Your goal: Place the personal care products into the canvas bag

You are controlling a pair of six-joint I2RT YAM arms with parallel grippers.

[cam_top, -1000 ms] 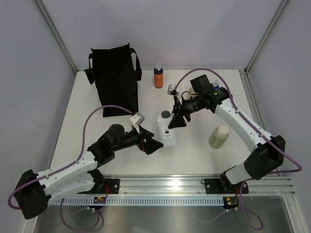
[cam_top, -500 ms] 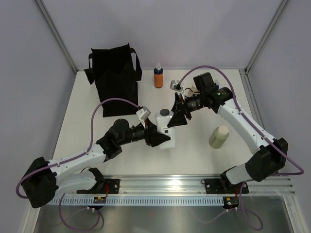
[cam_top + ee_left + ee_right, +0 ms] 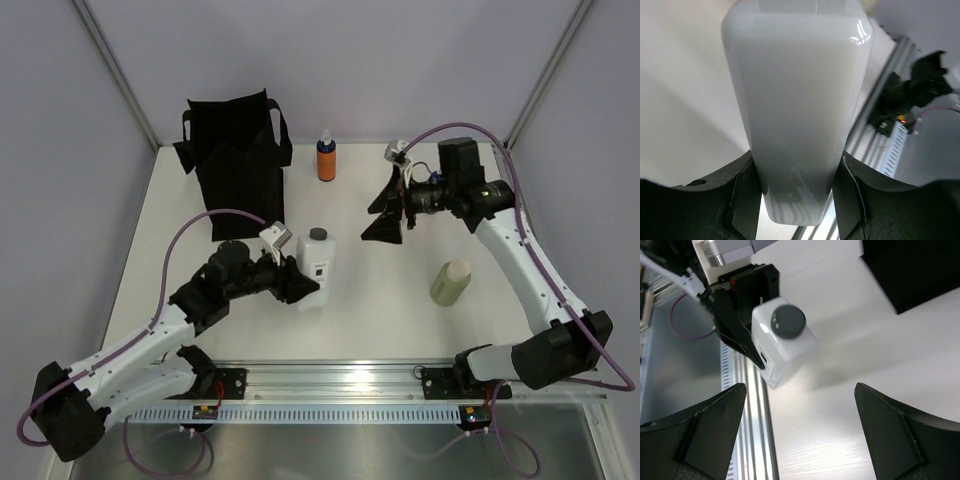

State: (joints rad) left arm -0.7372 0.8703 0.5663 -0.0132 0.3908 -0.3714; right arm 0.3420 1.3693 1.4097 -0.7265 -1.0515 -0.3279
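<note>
**At mid-table, left gripper clamps the white bottle**

Near the table's (image 3: 400,300) middle, the left gripper (image 3: 296,284) is closed on the lower body of the white bottle (image 3: 315,262), one finger (image 3: 742,200) on each side. The bottle's grey cap points up, and the right wrist view shows it slightly tilted. Whether its base touches the table cannot be told. The bag (image 3: 235,165) stands at the far left, apart from the bottle. The right gripper (image 3: 386,212) hovers to the bottle's right with its jaws spread wide and nothing between them. An orange bottle (image 3: 325,157) stands upright near the far edge, right of the bag. A pale bottle (image 3: 450,281) rests on the right side.
</note>
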